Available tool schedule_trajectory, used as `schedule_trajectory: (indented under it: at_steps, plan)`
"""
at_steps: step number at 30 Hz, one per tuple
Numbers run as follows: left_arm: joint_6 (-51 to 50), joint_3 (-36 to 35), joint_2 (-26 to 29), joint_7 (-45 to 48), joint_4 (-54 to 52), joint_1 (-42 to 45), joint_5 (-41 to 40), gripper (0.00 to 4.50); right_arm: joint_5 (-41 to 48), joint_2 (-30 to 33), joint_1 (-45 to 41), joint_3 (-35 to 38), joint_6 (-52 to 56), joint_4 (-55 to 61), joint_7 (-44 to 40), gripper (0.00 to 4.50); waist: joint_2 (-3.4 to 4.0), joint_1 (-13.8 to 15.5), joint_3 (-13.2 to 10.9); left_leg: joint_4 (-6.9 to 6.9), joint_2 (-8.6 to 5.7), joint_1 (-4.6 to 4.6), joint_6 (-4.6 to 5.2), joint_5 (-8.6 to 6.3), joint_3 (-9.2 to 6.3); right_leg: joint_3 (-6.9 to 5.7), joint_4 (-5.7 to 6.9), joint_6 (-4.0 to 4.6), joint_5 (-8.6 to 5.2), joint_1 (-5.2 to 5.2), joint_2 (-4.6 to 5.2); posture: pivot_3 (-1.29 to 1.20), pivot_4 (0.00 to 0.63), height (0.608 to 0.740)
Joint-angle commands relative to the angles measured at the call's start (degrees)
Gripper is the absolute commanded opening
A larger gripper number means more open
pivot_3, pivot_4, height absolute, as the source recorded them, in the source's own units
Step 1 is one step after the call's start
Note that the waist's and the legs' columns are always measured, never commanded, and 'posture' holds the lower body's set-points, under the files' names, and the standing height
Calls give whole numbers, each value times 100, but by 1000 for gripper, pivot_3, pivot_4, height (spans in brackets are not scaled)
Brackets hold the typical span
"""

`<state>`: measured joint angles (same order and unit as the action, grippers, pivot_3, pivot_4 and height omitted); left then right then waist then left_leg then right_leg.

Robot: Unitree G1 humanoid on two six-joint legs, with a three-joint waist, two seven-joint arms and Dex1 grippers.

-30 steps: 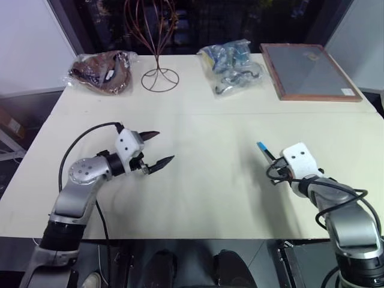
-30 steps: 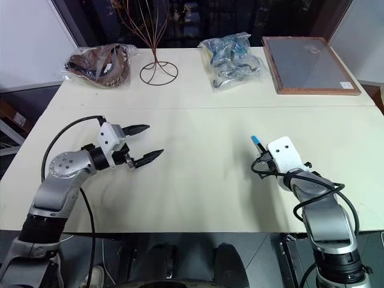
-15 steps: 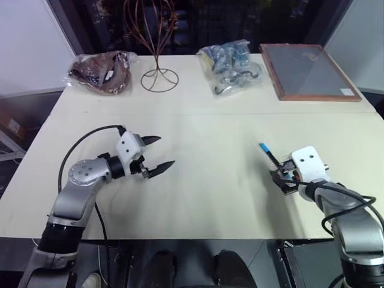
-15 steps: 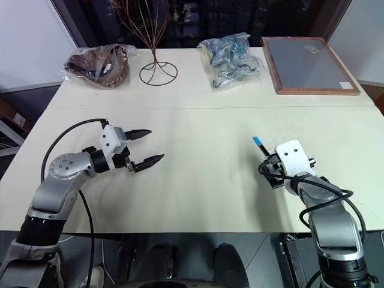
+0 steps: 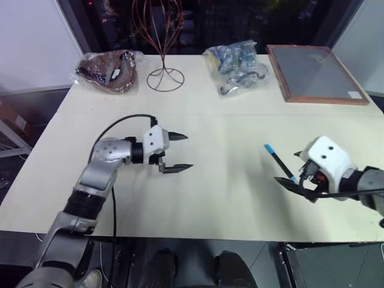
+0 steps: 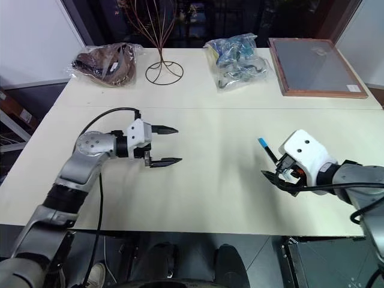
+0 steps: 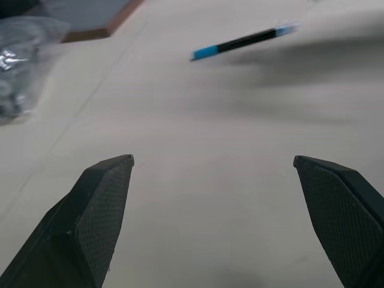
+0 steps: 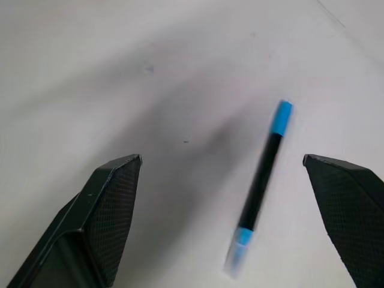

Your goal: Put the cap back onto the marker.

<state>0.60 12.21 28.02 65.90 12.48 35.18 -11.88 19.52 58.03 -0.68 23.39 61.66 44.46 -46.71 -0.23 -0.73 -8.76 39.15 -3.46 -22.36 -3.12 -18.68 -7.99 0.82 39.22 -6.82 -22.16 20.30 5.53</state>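
Marker [image 8: 262, 176] lies flat on the surface [image 5: 228, 150], bright blue cap [image 8: 281, 117] seated on one end, so I judge the capping done. My right end effector [image 5: 294, 180] hangs spread just above it, holding nothing. My left end effector [image 5: 178, 152], also spread and empty, hovers well apart.

This looks like a lab or test room set up for robot trials rather than a home. A plain pale desk [image 5: 204, 198] stands against dark glass, with white wall panels at both sides. Along its far edge sit loosely assorted props: two clear plastic bags [image 5: 239, 66] of mixed items, a bare copper wire stand [image 5: 164, 60], and a wood-framed panel [image 5: 315, 73]. Exposed cables run along the robot's arms.
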Motion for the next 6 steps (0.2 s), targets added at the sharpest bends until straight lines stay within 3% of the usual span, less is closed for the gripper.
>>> schedule_trajectory:
  at_steps: [1,6]
  plan:
    - [433,55,-165,118,391,254,111,4500,170,135,-24,279,60,218,-35,4464,0,-5,0,0,0,0,1,0,0,0,1,0,0,0,0,0,150,740]
    - [685,26,-430,105,789,447,192,4500,259,164,94,411,115,369,16,4464,-1,-7,-1,0,2,-1,1,-1,1,-2,4,0,0,2,-1,0,150,740]
